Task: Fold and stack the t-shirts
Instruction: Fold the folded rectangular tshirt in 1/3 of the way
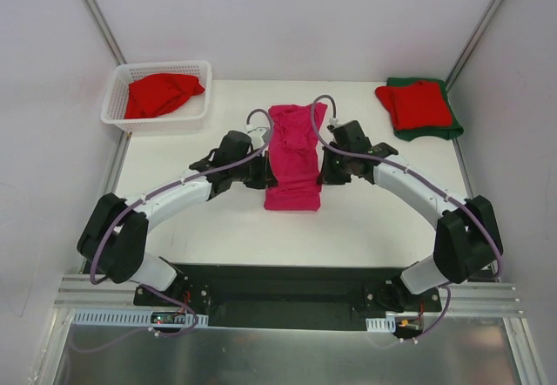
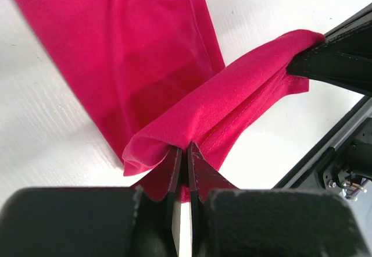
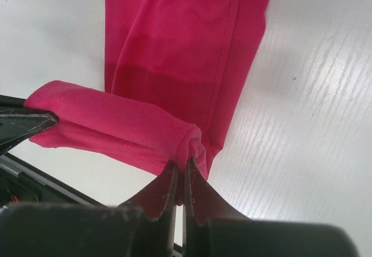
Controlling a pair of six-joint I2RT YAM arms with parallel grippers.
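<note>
A magenta-pink t-shirt [image 1: 291,154] lies as a long narrow strip down the middle of the table. Its near hem is raised and stretched between both grippers. My left gripper [image 1: 261,172] is shut on the hem's left corner, with cloth pinched at the fingertips [image 2: 185,147]. My right gripper [image 1: 327,169] is shut on the right corner [image 3: 182,165]. The rest of the shirt [image 2: 133,53] [image 3: 180,42] rests flat on the table beyond. A red t-shirt [image 1: 161,93] lies crumpled in the basket. Another red t-shirt [image 1: 416,104] sits folded on a dark green one [image 1: 438,131] at the back right.
The white lattice basket [image 1: 116,97] stands at the back left corner. Walls close in the table on the left, right and back. The black base rail [image 1: 278,293] runs along the near edge. In each wrist view the other gripper's black finger [image 2: 334,56] [image 3: 20,124] holds the far hem corner.
</note>
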